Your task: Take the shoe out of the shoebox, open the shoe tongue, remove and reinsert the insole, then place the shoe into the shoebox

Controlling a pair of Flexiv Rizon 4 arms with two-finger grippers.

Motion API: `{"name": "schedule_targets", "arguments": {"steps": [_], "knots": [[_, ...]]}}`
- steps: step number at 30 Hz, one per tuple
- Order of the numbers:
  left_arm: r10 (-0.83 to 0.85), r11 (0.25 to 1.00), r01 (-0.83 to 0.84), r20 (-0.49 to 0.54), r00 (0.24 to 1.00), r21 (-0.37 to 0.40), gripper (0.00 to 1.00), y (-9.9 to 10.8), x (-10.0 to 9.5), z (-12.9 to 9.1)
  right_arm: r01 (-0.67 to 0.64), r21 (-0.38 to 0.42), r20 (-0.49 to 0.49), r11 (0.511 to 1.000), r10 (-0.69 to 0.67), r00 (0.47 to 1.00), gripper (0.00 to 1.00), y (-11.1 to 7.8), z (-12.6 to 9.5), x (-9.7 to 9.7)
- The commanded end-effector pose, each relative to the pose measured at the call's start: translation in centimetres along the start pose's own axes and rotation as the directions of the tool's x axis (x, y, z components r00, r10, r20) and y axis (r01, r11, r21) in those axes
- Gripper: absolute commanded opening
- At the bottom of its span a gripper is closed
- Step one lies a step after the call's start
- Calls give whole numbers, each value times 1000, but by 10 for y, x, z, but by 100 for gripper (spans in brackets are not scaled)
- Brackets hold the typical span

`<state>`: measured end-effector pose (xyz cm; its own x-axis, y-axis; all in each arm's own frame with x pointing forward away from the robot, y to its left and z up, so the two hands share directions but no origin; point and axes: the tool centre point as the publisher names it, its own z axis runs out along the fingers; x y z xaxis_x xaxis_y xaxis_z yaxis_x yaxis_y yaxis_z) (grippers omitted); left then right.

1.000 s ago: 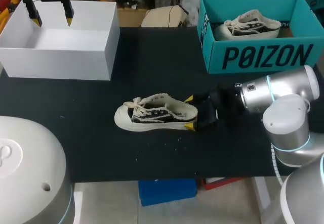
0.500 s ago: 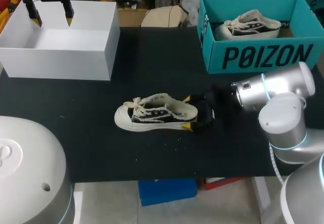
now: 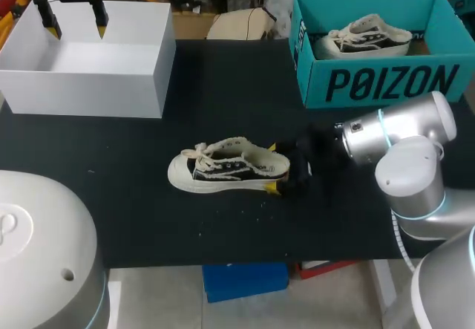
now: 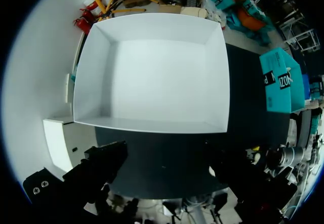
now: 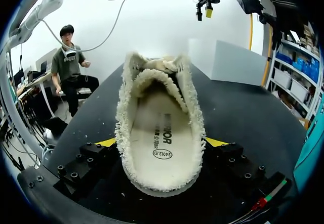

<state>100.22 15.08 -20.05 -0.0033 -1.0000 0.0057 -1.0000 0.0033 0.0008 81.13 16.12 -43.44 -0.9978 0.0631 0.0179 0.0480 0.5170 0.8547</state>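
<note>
L gripper (image 3: 74,18): above white box (image 3: 82,84), fingers apart, holds nothing.
Shoe (image 3: 226,169): upright, mid table (image 3: 223,91), toe to left.
R gripper (image 3: 275,167): fingers spread wide, straddling heel, not clamped.
Shoebox (image 3: 386,84): teal, far right, 2nd shoe (image 3: 364,38) inside.

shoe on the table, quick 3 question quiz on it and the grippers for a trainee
1. True or false: the shoe on the table lies tipped on its side.
2. Which end of the shoe faces the right gripper? A toe, B heel, C sole.
3. What colour is the box under the left gripper?
Key: 1 false, it stands on its sole; 2 B; 3 white.
</note>
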Motion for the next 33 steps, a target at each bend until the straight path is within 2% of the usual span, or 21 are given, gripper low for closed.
{"name": "schedule_targets", "arguments": {"steps": [1, 4, 5, 6, 13, 15, 16, 23, 30, 33], "knots": [[-2, 1000, 2, 3, 1000, -1, 100, 0, 1, 0, -6, 10, -1, 1000, 6, 1000, 100, -1, 2, 0], [-2, 1000, 2, 3, 1000, -1, 100, 0, 1, 0, -7, 10, -1, 1000, 7, 1000, 100, -2, 2, 0], [-2, 1000, 2, 3, 1000, -1, 100, 0, 1, 0, -6, 11, -3, 1000, 6, 1000, 88, -2, 2, 0], [-2, 1000, 2, 3, 1000, -1, 100, 0, 1, 0, -2, 19, 0, 1000, 2, 1000, 0, -2, 2, 0], [-2, 1000, 2, 3, 1000, -1, 100, 0, 1, 0, -2, 19, 0, 1000, 2, 1000, 0, -2, 2, 0], [-21, 1000, 20, 106, 994, 13, 100, 4, 8, -6, -2, 19, 0, 1000, 2, 1000, 0, -2, 2, 0], [-37, 999, 35, 119, 992, 12, 100, 5, 12, -8, -2, 19, 0, 1000, 2, 1000, 0, -2, 2, 0], [-42, 998, 35, 146, 988, 53, 100, 30, 53, -19, -2, 19, 0, 1000, 2, 1000, 0, -2, 2, 0], [-54, 995, 42, 137, 989, 88, 100, 61, 96, -19, -2, 19, 0, 1000, 2, 1000, 0, -2, 2, 0], [-67, 990, 47, 141, 988, 135, 100, 77, 114, -18, -2, 19, 0, 1000, 2, 1000, 0, -2, 2, 0]]}}
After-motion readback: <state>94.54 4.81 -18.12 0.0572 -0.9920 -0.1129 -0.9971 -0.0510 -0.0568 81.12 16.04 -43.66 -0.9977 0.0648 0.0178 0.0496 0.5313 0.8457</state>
